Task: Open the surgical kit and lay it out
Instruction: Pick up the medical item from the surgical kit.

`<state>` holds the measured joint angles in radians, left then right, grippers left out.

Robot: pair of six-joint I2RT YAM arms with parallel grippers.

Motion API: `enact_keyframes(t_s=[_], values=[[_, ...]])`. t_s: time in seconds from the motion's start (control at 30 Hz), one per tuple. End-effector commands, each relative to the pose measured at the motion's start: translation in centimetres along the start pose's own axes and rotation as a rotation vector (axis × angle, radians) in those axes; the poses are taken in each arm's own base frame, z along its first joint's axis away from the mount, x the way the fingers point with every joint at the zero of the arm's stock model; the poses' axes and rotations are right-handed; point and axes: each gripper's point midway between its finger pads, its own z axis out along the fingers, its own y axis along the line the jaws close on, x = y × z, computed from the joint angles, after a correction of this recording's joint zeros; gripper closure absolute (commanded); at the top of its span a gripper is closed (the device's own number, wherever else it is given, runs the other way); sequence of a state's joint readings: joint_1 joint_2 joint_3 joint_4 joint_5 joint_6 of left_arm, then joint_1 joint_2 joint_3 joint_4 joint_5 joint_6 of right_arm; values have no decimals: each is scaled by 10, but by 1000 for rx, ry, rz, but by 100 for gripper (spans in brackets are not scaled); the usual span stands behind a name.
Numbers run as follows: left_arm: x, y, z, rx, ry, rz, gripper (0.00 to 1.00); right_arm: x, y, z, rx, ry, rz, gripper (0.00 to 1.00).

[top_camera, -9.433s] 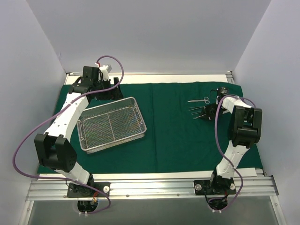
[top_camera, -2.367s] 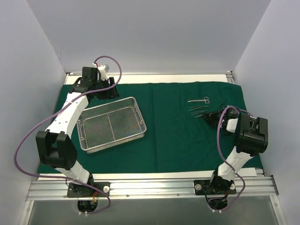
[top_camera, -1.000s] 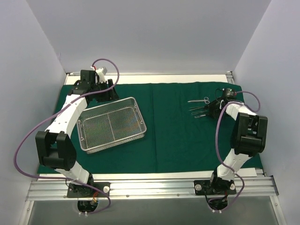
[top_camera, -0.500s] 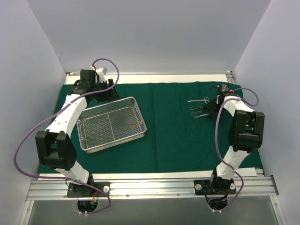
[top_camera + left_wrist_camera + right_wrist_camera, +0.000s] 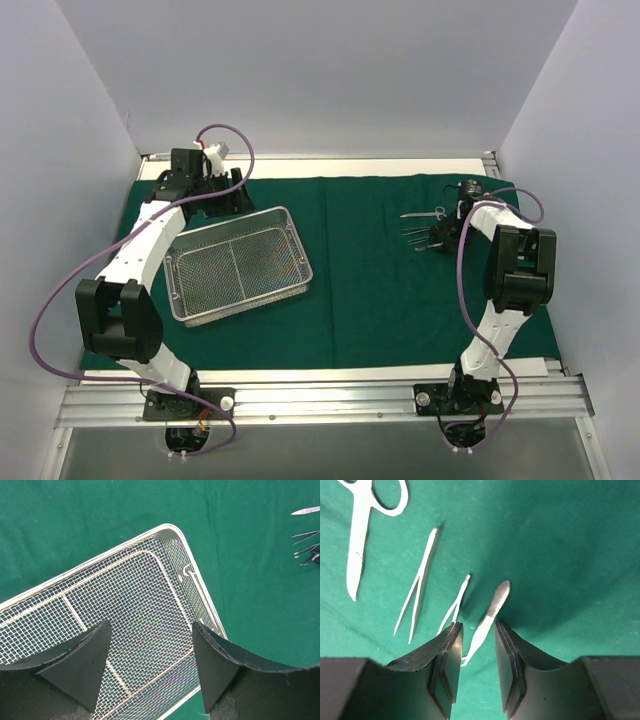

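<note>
Green drape [image 5: 370, 290], 2 o'clock: right gripper [image 5: 477, 630], jaws narrow, is straddling the scalpel [image 5: 495, 605], apparently ungripped, risking pinching the adjacent forceps [image 5: 465, 585].

**Dull cloth, bright steel**

The drape [image 5: 370, 290] is dark green woven cloth, matt and softly creased. On it, the tray [image 5: 238, 265] is silver wire mesh, a shiny metal. The scissors [image 5: 355, 555], tweezers [image 5: 426, 555] and slim instrument [image 5: 492, 610] look like smooth, pale metal. The fingers [image 5: 445, 670] of the right end effector [image 5: 477, 626] are dull black. The arm shells [image 5: 150, 240] are glossy white plastic.
</note>
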<state>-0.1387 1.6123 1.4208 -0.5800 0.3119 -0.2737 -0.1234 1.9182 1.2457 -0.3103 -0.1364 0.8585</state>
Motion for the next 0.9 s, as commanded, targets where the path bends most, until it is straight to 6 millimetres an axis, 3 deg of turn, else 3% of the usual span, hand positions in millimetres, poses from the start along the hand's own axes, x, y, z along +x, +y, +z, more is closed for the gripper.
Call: enact_keyframes(t_s=[0.0,0.23,0.37,0.47,0.57,0.63,0.73,0.8,0.87], values=[[-25,-9,-13,31,-74,35,25,-4,3,0,24,-16,-4,68],[-23,-13,-11,53,-55,35,25,3,-1,2,35,12,3,85],[-16,-26,-7,137,-19,37,26,10,-5,1,27,27,7,97],[-12,-34,-4,188,4,30,27,13,-6,-11,23,34,4,100],[-11,-54,-6,268,7,30,26,12,-1,-42,-23,8,3,100],[-14,-70,-9,349,-7,20,25,9,11,-71,-90,-35,-23,100],[-16,-96,-15,482,-13,-5,23,15,58,-111,-340,-74,-157,100],[-16,-111,-19,541,-13,-29,22,18,106,-139,-570,-113,-262,100],[-14,-128,-22,606,-14,-36,22,49,156,-171,-783,-86,-403,100]])
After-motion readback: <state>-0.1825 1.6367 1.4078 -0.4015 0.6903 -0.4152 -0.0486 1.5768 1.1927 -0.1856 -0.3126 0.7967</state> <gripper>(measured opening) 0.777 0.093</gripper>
